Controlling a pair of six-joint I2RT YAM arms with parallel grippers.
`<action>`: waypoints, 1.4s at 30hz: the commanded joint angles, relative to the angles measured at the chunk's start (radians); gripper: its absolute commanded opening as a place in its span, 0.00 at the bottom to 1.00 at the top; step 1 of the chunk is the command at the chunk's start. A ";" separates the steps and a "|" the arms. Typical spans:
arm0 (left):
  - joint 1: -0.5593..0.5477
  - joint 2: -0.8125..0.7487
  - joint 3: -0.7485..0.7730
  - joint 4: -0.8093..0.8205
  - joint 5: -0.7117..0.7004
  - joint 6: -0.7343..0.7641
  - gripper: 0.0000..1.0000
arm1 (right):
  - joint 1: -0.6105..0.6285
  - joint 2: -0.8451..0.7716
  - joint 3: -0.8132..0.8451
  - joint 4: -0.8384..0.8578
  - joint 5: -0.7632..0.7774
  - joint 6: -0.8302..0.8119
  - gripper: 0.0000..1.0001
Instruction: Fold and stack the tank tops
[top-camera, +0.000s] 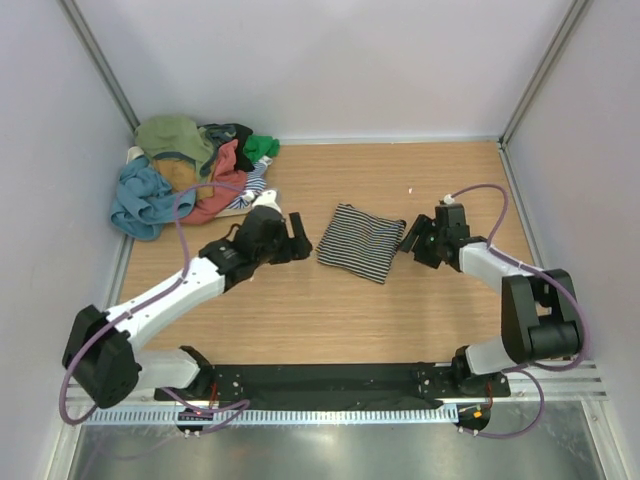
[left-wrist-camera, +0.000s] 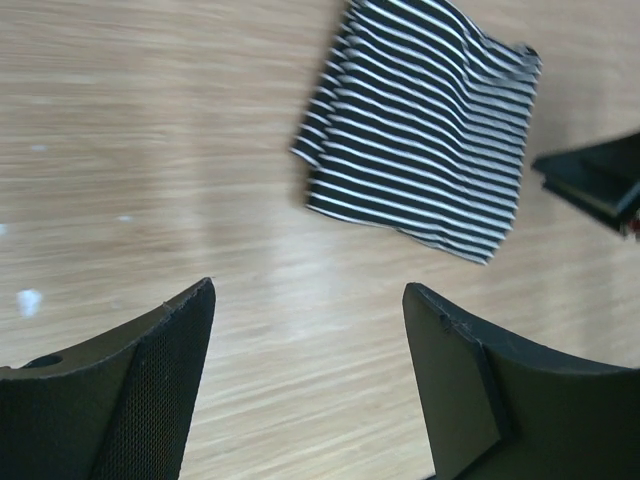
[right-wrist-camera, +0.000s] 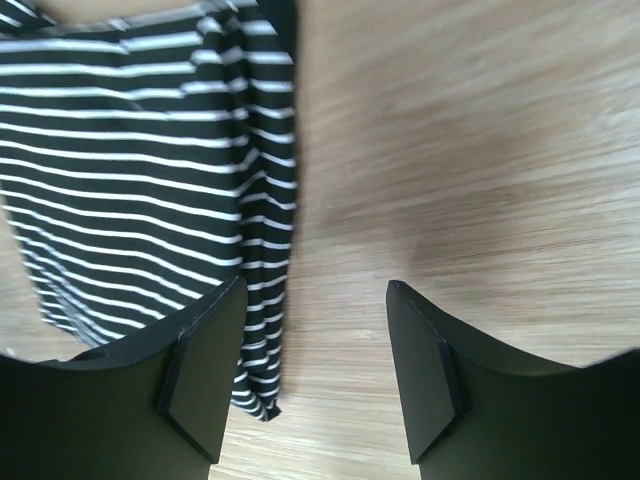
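A black-and-white striped tank top lies folded into a small rectangle in the middle of the table. My left gripper stands just left of it, open and empty, with bare wood between its fingers. My right gripper is just right of it, also open and empty. In the left wrist view the striped top lies beyond the left gripper. The right wrist view has the striped top beside the left finger of the right gripper. The other tank tops are heaped at the back left.
The heap holds teal, olive, coral and green cloth against the left wall. White walls close in the table on three sides. A black rail runs along the near edge.
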 joint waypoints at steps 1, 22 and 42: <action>0.110 -0.075 -0.053 -0.068 -0.005 -0.007 0.77 | 0.029 0.059 0.061 0.014 0.003 -0.012 0.63; 0.287 -0.321 -0.084 -0.226 -0.034 -0.001 0.77 | 0.052 0.189 0.104 0.084 0.070 0.026 0.06; 0.287 -0.353 -0.076 -0.282 -0.031 0.000 0.77 | -0.022 -0.073 -0.090 0.165 0.127 0.022 0.66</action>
